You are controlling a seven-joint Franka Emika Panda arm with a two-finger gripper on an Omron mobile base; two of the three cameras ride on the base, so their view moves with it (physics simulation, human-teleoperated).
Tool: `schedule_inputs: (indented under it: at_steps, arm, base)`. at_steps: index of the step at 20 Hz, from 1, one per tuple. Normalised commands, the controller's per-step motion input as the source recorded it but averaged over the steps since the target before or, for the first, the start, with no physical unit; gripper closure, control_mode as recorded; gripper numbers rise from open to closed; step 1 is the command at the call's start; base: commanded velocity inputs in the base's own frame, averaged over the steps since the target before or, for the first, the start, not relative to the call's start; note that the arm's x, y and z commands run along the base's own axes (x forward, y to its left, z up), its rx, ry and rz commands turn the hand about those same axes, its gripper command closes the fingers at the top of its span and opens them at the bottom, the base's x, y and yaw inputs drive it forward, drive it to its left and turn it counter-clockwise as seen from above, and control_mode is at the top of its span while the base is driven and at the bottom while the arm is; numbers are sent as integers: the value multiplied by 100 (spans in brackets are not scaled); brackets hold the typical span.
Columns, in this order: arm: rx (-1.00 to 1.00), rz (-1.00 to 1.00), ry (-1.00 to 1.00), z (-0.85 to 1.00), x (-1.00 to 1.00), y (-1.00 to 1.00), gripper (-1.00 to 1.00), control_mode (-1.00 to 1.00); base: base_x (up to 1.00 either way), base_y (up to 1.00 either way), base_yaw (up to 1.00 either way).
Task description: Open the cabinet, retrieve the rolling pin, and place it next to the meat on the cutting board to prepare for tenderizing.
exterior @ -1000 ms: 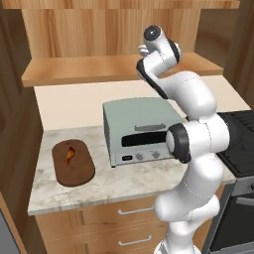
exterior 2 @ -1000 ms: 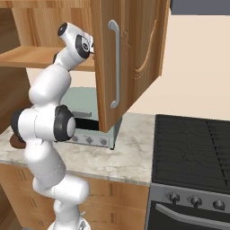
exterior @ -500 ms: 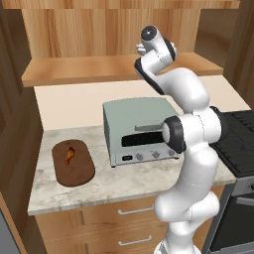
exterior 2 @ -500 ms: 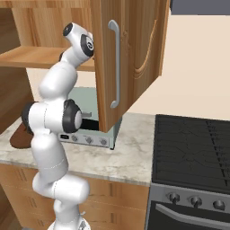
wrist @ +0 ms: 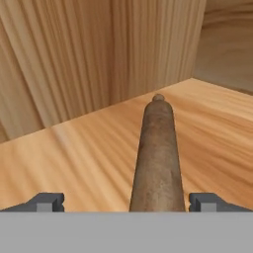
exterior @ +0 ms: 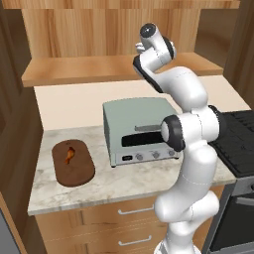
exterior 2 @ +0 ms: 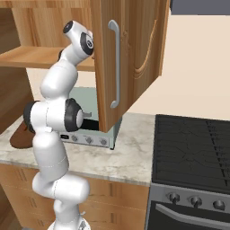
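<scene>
The cabinet stands open: its carved door [exterior 2: 137, 49] with a long silver handle [exterior 2: 116, 67] is swung out, and the bare shelf [exterior: 89, 69] shows. My arm reaches up over that shelf. In the hand view the rolling pin [wrist: 157, 158], a dark brown rod, lies on the shelf and points away from me. My gripper [wrist: 127, 202] is open, with one fingertip [wrist: 47, 201] on each side of the pin's near end, apart from it. Down on the counter the dark oval cutting board [exterior: 73, 162] carries the small orange-brown meat [exterior: 69, 155].
A grey-green toaster oven [exterior: 136, 129] stands on the marble counter [exterior: 114, 186] right of the board, under the shelf. A black stove [exterior 2: 193, 148] lies to the right. The cabinet's back and side walls [wrist: 74, 54] close in beyond the pin. Drawers [exterior: 124, 218] run below the counter.
The arm has straightened a little, its elbow shifting toward the cabinet, and the hand sits slightly further in. The gripper has stayed open.
</scene>
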Motion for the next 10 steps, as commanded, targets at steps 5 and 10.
schedule_inputs:
  at_steps: [5,10]
  arm:
    - [1,-5,-2,0,-22,0,-100,-100]
    - [0,-4,-5,-9,-25,0,-100,-100]
  base:
    - [0,0,0]
    - [0,0,0]
